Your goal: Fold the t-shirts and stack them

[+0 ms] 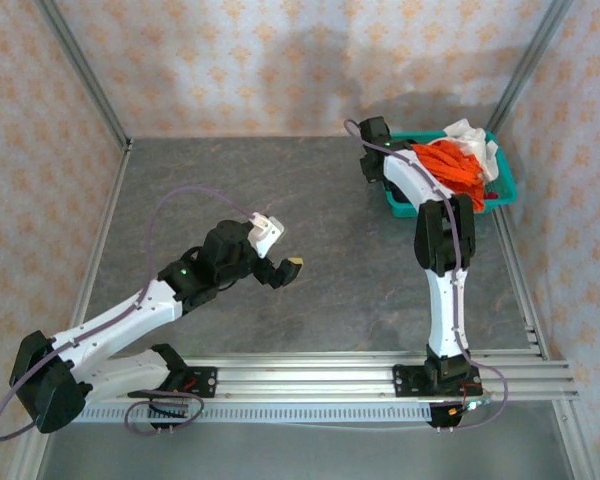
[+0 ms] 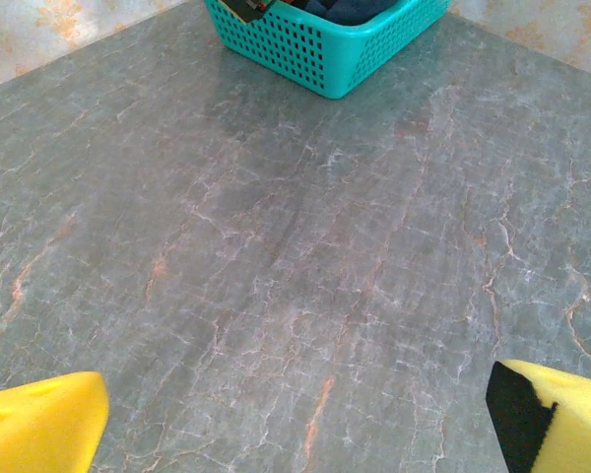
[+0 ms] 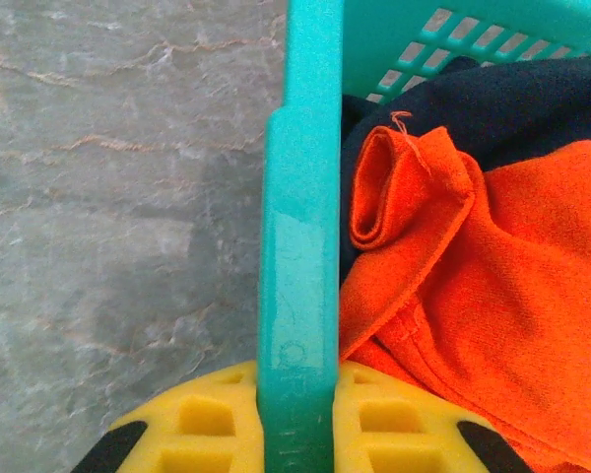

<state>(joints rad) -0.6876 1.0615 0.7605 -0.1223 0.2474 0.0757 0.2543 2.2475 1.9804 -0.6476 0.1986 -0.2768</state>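
Right wrist view: my right jaws are nearly closed, pinching a wall of the basket [image 3: 297, 246], with one pad on the table side and one inside. They grip plastic, not cloth. The orange shirt [image 3: 492, 296] lies just inward of the jaws against that wall, bunched with no clear long axis and a rolled hem uppermost. The navy shirt [image 3: 512, 99] lies beneath and beyond it. Top view: the basket sits at the far right of the table [image 1: 310, 190], with a white shirt [image 1: 470, 135] at its far end. The right arm is at the basket and the left is well apart. My left jaws stand fully open over bare table, holding nothing. I judge the next move needs the right jaws shifted inward onto orange cloth.
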